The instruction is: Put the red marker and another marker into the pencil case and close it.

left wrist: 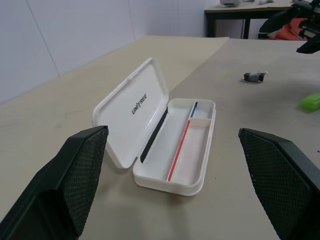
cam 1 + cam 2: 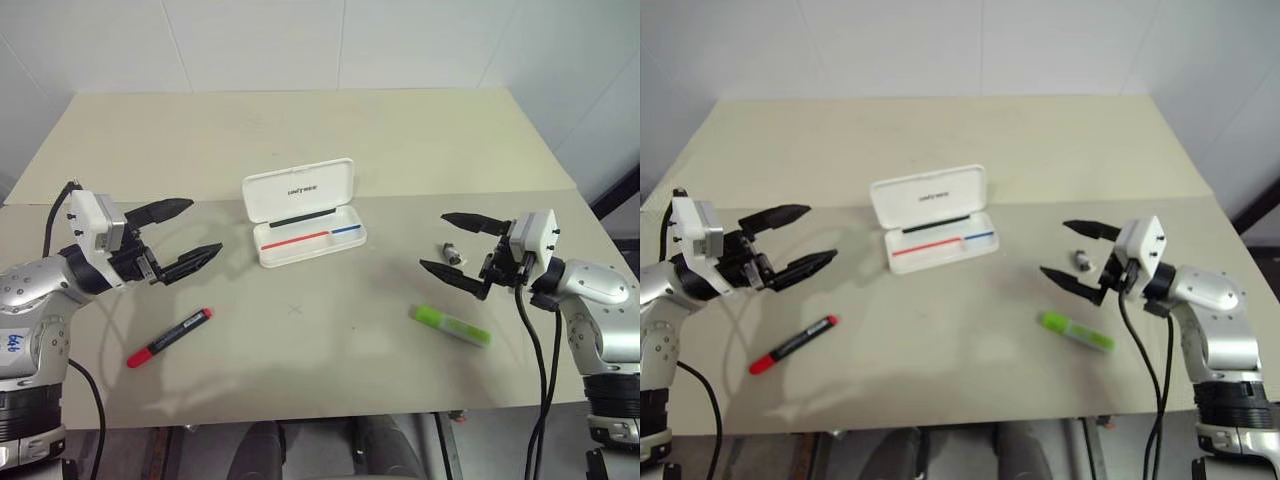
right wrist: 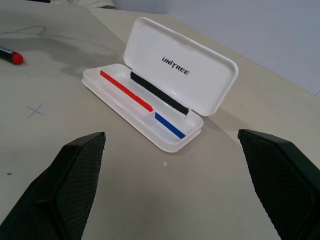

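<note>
A white pencil case [image 2: 305, 215] lies open near the middle of the beige bench [image 2: 300, 130], its lid tilted up on the far side and its tray showing a red line and a blue line inside; nothing lies in the tray. The red marker [image 2: 170, 337] lies on the bench to the near left of the case, well apart from it, set at a slant with its red cap toward the near left. The lime-green highlighter [image 2: 450, 326] lies on the near right, also well apart from the case. A small grey metal object [image 2: 453, 252] sits on the bench to the right of the case, farther off than the highlighter. The left hand [image 2: 184, 238] hangs above the bench on the left, beyond the red marker, its two black fingers spread wide and holding nothing. The right hand [image 2: 447, 243] hovers on the right, by the grey object, fingers likewise spread wide and empty, both hands pointing inward toward the case.
</note>
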Controlling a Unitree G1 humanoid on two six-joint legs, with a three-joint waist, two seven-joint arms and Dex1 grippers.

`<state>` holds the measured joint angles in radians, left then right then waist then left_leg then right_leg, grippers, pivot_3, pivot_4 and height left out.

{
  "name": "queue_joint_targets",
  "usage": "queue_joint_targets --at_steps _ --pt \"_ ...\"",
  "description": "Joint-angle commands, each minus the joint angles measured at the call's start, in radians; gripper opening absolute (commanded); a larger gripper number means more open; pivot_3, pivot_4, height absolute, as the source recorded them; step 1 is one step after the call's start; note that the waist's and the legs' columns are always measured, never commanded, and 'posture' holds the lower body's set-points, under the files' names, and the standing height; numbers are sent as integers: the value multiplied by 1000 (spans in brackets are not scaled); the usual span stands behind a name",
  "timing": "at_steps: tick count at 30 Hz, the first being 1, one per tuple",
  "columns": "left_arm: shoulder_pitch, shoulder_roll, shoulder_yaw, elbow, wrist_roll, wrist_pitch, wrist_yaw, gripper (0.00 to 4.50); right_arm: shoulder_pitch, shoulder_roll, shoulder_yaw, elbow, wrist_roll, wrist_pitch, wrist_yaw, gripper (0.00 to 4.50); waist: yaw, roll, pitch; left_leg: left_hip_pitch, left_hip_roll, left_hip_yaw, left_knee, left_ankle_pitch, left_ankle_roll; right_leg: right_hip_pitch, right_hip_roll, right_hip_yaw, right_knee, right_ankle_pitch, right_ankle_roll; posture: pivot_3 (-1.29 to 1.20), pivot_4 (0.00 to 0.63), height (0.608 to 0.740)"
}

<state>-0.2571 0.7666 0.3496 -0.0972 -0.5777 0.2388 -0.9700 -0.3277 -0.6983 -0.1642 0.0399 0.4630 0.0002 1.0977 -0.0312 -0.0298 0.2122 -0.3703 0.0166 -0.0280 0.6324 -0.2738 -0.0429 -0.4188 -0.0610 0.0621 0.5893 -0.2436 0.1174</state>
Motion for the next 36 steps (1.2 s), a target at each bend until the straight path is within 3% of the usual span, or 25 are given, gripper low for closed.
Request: queue_joint_targets --at_steps 1,7,13,16,20,28,36 --pt "-25 29 15 13 12 -10 -6 4459 -21 11 -40 9 0 -50 -20 4500 0 0 0 0 0 0 0 0 0 0 0 0 0 0 0 0 150 740" --pt "-44 32 -8 13 -11 26 -43 4459 -23 17 -24 16 2 -67 -11 4500 1 0 0 0 0 0 0 0 0 0 0 0 1 0 0 0 150 740" --pt "-134 48 -92 103 56 -1 -109 4459 -81 36 8 -99 25 7 -46 4500 2 1 0 0 0 0 1 0 0 0 0 0 1 0 0 0 150 740" --pt "-160 41 -143 120 84 -15 -142 3797 -100 69 37 -169 38 40 -69 4500 -3 1 0 0 0 0 0 0 0 0 0 0 1 0 0 0 150 740" --pt "-222 38 -216 159 104 27 -177 2502 -127 99 69 -249 71 98 -80 4500 1 1 0 0 0 -1 0 0 0 0 0 0 2 0 0 0 150 740" --pt "-413 -46 -404 373 244 17 -223 2502 -151 145 112 -320 75 138 -112 4500 4 1 0 -1 -1 -1 2 0 0 0 0 -1 2 0 1 0 150 740" --pt "-510 -120 -504 502 341 -20 -281 2502 -97 152 111 -360 62 138 -145 4500 2 1 0 -2 0 -1 1 0 1 -1 0 -1 2 0 2 0 150 740"
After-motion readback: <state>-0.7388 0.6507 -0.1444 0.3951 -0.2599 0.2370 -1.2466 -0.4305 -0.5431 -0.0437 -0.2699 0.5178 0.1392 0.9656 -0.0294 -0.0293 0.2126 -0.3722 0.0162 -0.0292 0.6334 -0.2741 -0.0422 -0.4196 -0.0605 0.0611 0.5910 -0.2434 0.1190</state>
